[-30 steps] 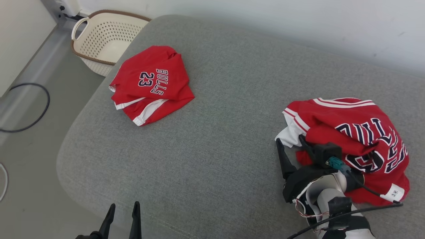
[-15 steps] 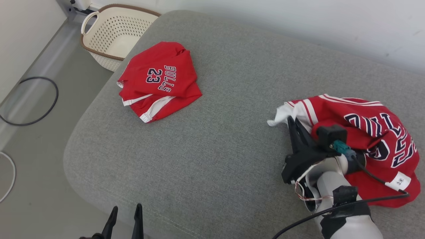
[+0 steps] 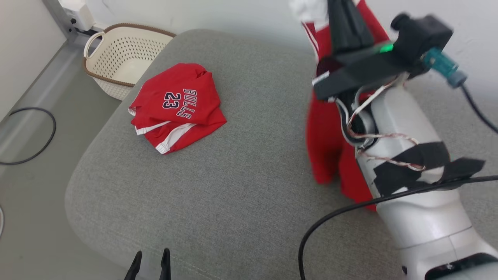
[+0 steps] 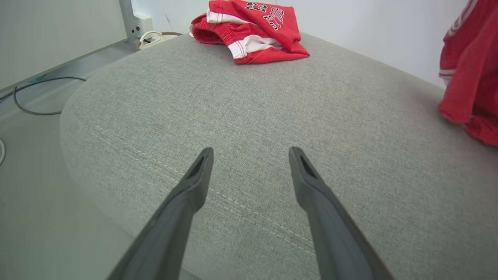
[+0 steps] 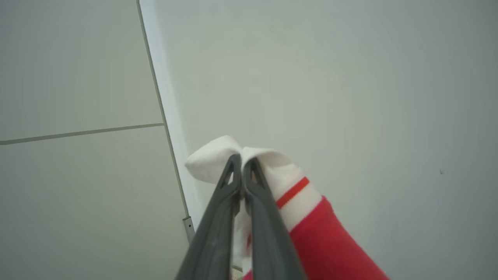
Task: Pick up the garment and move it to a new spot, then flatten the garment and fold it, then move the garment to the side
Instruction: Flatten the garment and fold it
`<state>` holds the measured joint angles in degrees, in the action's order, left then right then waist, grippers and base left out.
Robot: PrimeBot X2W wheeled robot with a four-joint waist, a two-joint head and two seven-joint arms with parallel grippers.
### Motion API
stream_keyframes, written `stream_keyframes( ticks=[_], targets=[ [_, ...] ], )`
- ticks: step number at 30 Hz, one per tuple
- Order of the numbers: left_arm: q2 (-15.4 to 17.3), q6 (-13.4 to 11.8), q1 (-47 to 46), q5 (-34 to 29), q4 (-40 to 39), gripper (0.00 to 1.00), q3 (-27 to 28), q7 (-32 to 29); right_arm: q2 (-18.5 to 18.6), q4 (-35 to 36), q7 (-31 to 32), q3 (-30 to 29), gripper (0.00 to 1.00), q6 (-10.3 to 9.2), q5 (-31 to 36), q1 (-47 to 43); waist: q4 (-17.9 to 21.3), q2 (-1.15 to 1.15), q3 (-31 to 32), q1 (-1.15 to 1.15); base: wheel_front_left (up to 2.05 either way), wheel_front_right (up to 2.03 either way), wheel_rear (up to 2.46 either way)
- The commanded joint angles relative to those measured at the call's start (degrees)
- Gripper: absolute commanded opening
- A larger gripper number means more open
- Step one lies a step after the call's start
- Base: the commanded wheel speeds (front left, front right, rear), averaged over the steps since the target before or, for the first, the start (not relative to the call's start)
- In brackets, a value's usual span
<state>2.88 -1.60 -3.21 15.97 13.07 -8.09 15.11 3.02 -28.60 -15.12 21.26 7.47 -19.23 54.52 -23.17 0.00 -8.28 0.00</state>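
surface: grey cushion (image 3: 233,194), white wall (image 3: 233,15) behind | garment (image 3: 327,155): hangs over cushion's right, right gripper (image 5: 243,159) fingers pinch its white trim | left gripper (image 4: 251,153): fingers spread, near edge | folded red jersey (image 3: 177,107) far left, basket (image 3: 124,50) beside on floor (image 3: 35,217)

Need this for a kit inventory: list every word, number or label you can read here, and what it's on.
"BULLS": dark letters on the folded red garment lying on the grey cushion.
"23": same garment, beside that word.
Nothing readable: on the hanging red garment pinched by the right gripper, no print shows.
Too small, partly cut off: the folded garment's print in the left wrist view.
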Motion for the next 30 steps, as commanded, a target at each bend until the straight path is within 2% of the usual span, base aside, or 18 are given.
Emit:
stream_keyframes(
  ticks=[1, 8, 19, 25, 26, 30],
  targets=[
    [0.03, 0.09, 1.50, 0.23, 0.63, 1.00, 0.43, 0.07, -0.08, 1.05, -0.04, -0.23, 0.00, 0.04, -0.49, 1.88, 0.75, 0.00, 1.07, 0.00, 0.00, 0.00, 0.00],
    [0.01, 0.41, 3.71, -0.43, 1.41, 1.00, 1.83, 0.07, 0.30, 2.52, -0.04, -3.88, 0.00, 0.04, -3.73, 3.72, 3.17, 0.00, 3.41, 0.00, 0.00, 0.00, 0.00],
    [0.03, 1.33, 3.78, -0.99, 1.39, 1.00, 1.71, 0.07, 6.25, -4.09, -0.05, -5.85, 0.00, 0.04, -3.75, -10.44, 6.99, 0.00, 4.70, 0.00, 0.00, 0.00, 0.00],
    [0.02, 1.69, 3.93, -1.40, 1.48, 1.00, 1.42, 0.07, 9.27, -6.38, -0.05, -14.27, 0.00, 0.04, -1.74, -20.70, 8.66, 0.00, 5.89, 0.00, 0.00, 0.00, 0.00],
    [0.01, 1.85, 4.29, -1.64, 1.39, 1.00, 1.51, 0.07, 9.37, -7.18, -0.05, -17.17, 0.00, 0.04, -1.14, -23.98, 9.35, 0.00, 6.27, 0.00, 0.00, 0.00, 0.00],
    [0.01, 2.12, 4.76, -1.96, 1.43, 1.00, 1.80, 0.07, 9.17, -8.32, -0.05, -22.71, 0.00, 0.04, 0.20, -29.49, 10.93, 0.00, 7.06, 0.00, 0.00, 0.00, 0.00]
  ],
)
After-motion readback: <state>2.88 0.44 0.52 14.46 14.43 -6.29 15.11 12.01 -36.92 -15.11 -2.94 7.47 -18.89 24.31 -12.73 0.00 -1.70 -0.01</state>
